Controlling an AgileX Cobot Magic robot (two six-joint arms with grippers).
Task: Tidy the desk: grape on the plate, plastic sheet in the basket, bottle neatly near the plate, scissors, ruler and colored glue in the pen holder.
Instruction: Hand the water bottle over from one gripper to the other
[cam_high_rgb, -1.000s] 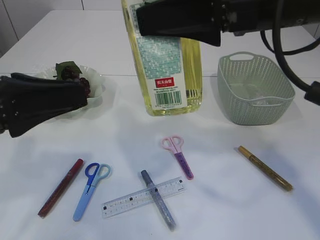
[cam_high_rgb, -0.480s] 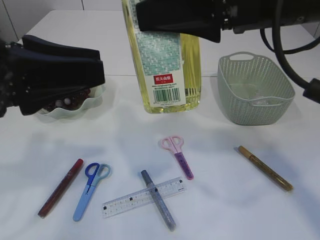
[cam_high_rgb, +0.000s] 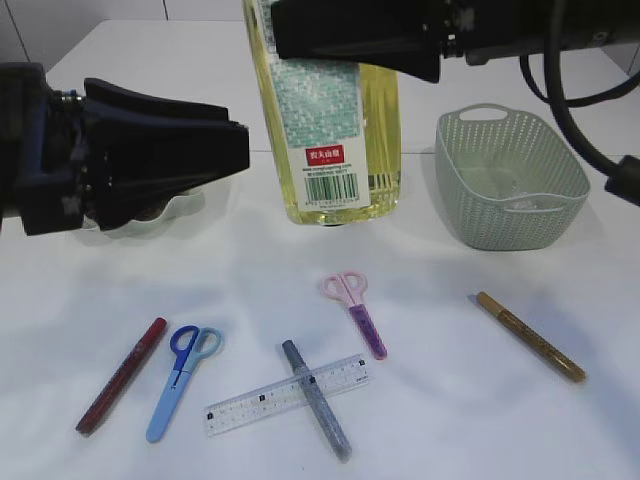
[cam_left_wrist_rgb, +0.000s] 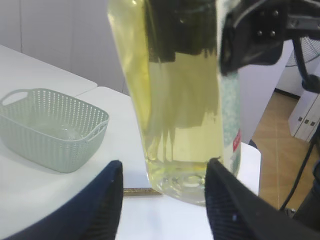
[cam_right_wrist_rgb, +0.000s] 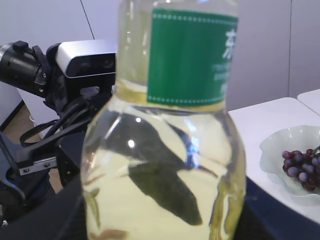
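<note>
My right gripper (cam_high_rgb: 300, 35) (cam_right_wrist_rgb: 162, 220) is shut on the tall bottle (cam_high_rgb: 335, 130) (cam_right_wrist_rgb: 165, 165) of yellow liquid, whose base hangs well above the table. My left gripper (cam_high_rgb: 240, 150) (cam_left_wrist_rgb: 165, 167) is open and points at the bottle (cam_left_wrist_rgb: 180, 100), whose base is just beyond its fingertips. The grape (cam_right_wrist_rgb: 302, 167) lies on the pale green plate (cam_right_wrist_rgb: 270, 150) (cam_high_rgb: 175, 212), mostly hidden behind my left arm in the exterior view. The plastic sheet (cam_high_rgb: 515, 190) lies in the basket (cam_high_rgb: 470, 210) (cam_left_wrist_rgb: 50, 125). On the front of the table lie pink scissors (cam_high_rgb: 355, 310), blue scissors (cam_high_rgb: 180, 380), a ruler (cam_high_rgb: 250, 405) and grey (cam_high_rgb: 320, 410), red (cam_high_rgb: 122, 375) and gold (cam_high_rgb: 530, 335) glue pens. The pen holder is almost wholly hidden behind the bottle in the exterior view.
The grey glue pen lies across the ruler. The gold pen (cam_left_wrist_rgb: 142, 191) shows behind the bottle's base in the left wrist view. Black cables (cam_high_rgb: 580, 110) hang from the right arm over the basket.
My left gripper has swung right, away from the plate and up to the bottle. The bottle has risen slightly in the right gripper.
</note>
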